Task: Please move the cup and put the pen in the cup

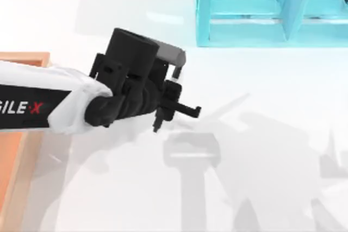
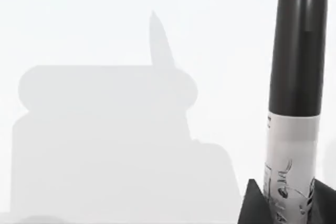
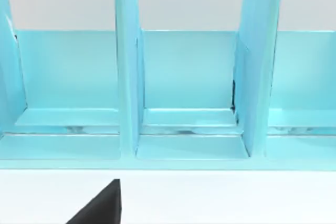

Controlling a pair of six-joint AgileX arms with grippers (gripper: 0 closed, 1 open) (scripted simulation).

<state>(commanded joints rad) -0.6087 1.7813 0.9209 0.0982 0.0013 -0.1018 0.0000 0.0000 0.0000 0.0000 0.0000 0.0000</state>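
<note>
1. Black-capped and grey-white along its printed barrel, the pen (image 2: 294, 103) stands close in front of the left wrist camera, its labelled end seated between the two dark fingertips (image 2: 251, 205) of the left gripper, which is clenched on it.
2. From that grip the pen's black part reaches straight away from the fingers, over the bare white table (image 2: 105, 35), where the arm's grey shadow lies.
3. From above, the left arm (image 1: 38, 104) comes in from the table's left side, and the left gripper (image 1: 173, 110) sits near the middle of the table, slightly left of centre.
4. An orange-brown tray (image 1: 16, 150) lies at the table's left edge, partly under the arm.
5. At the far side, right of centre, stands a light-blue divided rack (image 1: 255, 25), well apart from the left gripper.
6. Facing that rack (image 3: 184, 98), the right wrist camera looks into its open compartments; a dark fingertip (image 3: 102, 205) of the right gripper juts in over the white table, and whether that gripper is open or closed cannot be told.
</note>
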